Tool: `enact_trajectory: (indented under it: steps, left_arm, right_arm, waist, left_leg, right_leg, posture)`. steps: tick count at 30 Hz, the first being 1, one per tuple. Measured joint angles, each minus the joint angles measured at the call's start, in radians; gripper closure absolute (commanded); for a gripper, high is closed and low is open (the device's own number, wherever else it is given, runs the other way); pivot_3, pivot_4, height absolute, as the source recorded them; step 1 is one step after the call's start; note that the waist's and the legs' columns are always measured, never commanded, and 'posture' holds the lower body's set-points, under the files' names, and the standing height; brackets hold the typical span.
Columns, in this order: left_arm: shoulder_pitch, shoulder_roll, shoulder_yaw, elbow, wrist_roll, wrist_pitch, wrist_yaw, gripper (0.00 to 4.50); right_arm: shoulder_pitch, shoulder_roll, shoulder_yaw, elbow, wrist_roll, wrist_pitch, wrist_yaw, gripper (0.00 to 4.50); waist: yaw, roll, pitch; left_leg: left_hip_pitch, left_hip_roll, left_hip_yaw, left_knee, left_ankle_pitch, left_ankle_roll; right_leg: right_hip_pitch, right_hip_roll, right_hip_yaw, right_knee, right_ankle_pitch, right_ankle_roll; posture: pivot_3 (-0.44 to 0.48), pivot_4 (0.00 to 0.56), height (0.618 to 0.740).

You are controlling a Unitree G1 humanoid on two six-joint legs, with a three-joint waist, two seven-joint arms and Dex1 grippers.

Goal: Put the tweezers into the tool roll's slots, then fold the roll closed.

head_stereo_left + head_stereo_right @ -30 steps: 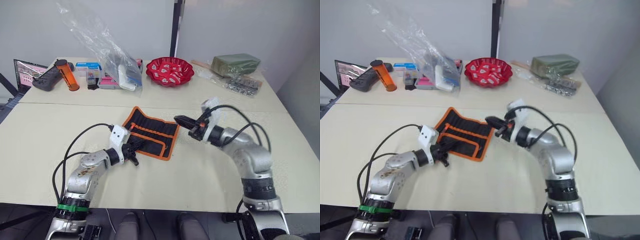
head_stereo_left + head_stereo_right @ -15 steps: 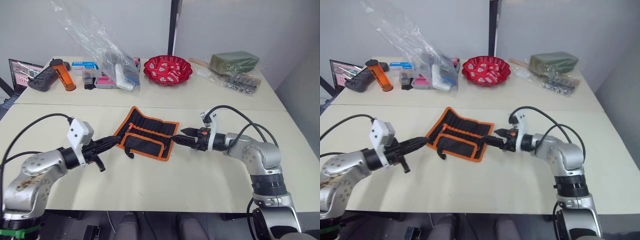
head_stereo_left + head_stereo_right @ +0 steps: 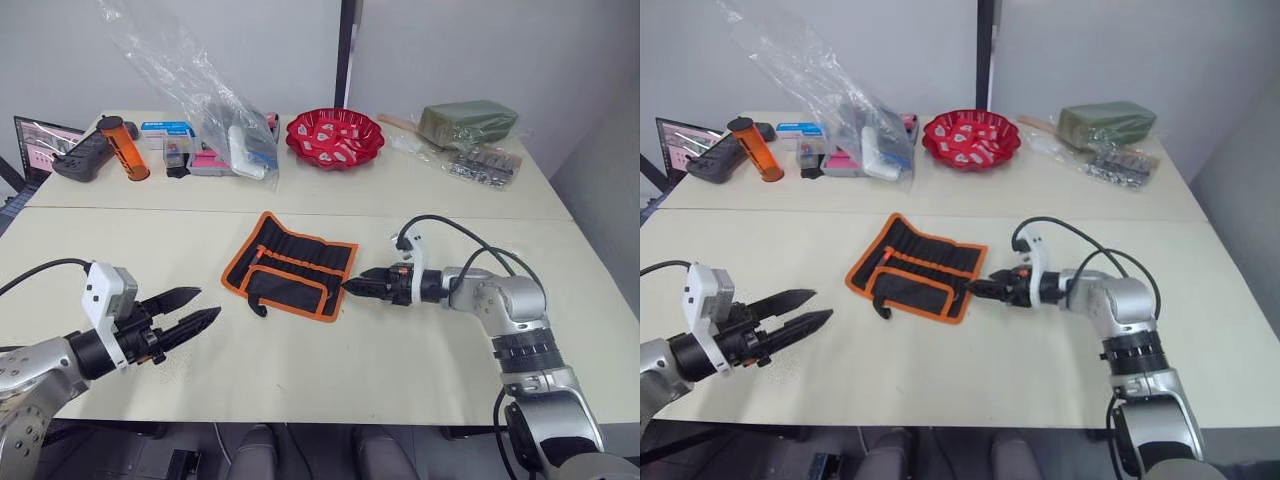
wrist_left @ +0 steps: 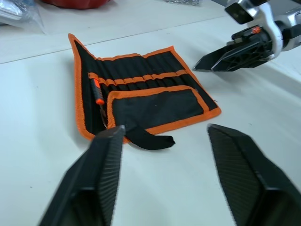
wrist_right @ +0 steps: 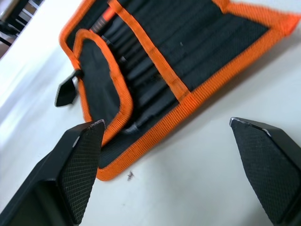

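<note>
Compared with a second ago, the left gripper (image 3: 190,315) has pulled back from the tool roll (image 3: 290,265) and now hangs well apart from it, its fingers spread wide. The right gripper (image 3: 352,283) has come lower, its tip just beside the roll's edge; the right wrist view shows its fingers spread wide too. The roll lies open on the table (image 3: 400,350), with tweezers (image 5: 141,94) sitting in the slots (image 4: 141,82). The red bowl (image 3: 337,138) holds small pieces.
</note>
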Motion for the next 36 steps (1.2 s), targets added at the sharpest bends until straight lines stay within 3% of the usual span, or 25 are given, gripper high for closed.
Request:
enact_trajectory:
  steps: [1, 10, 14, 24, 36]
  left_arm:
    - [0.007, -0.005, 0.007, -0.007, -0.011, 0.003, 0.009, 0.02]
    - [0.044, 0.006, 0.034, -0.025, -0.004, -0.014, 0.023, 0.02]
    - [0.058, 0.007, 0.026, -0.026, 0.027, -0.043, 0.014, 0.0]
    - [0.072, 0.009, -0.015, -0.026, 0.074, -0.088, -0.006, 0.0]
    - [0.057, 0.014, -0.067, -0.024, 0.091, -0.114, -0.025, 0.0]
  right_arm:
    - [-0.003, 0.005, 0.0, 0.007, 0.0, 0.0, 0.002, 0.0]
    - [-0.025, 0.074, -0.003, 0.037, 0.007, 0.022, 0.02, 0.0]
    - [-0.03, 0.096, -0.027, 0.061, 0.018, 0.064, 0.016, 1.1]
    - [-0.03, 0.111, -0.092, 0.095, 0.049, 0.12, 0.0, 4.45]
    - [-0.035, 0.034, -0.049, 0.004, 0.009, 0.189, -0.059, 4.45]
  waist:
    - [0.0, 0.0, 0.0]
    - [-0.003, 0.0, 0.0]
    - [-0.002, 0.0, 0.0]
    - [-0.001, 0.0, 0.0]
    - [0.0, 0.0, 0.0]
  left_leg:
    - [0.0, 0.0, 0.0, 0.0, 0.0, 0.0]
    - [0.0, 0.001, 0.0, 0.0, 0.0, 0.0]
    - [0.0, 0.0, 0.001, 0.0, 0.0, 0.0]
    - [0.0, 0.0, 0.001, 0.0, 0.0, 0.0]
    - [0.0, 0.0, 0.001, 0.0, 0.0, 0.0]
  right_leg:
    - [0.0, 0.0, 0.0, 0.0, 0.0, 0.0]
    - [-0.001, 0.0, 0.0, 0.0, 0.001, -0.002]
    - [-0.001, 0.0, 0.0, 0.0, 0.002, -0.004]
    - [-0.001, 0.0, 0.0, 0.0, 0.002, -0.004]
    - [-0.001, 0.0, 0.001, 0.0, 0.002, -0.004]
  posture:
    - [0.0, 0.15, 0.74]
    - [0.0, 0.15, 0.74]
    - [0.0, 0.15, 0.74]
    - [0.0, 0.15, 0.74]
    - [0.0, 0.15, 0.74]
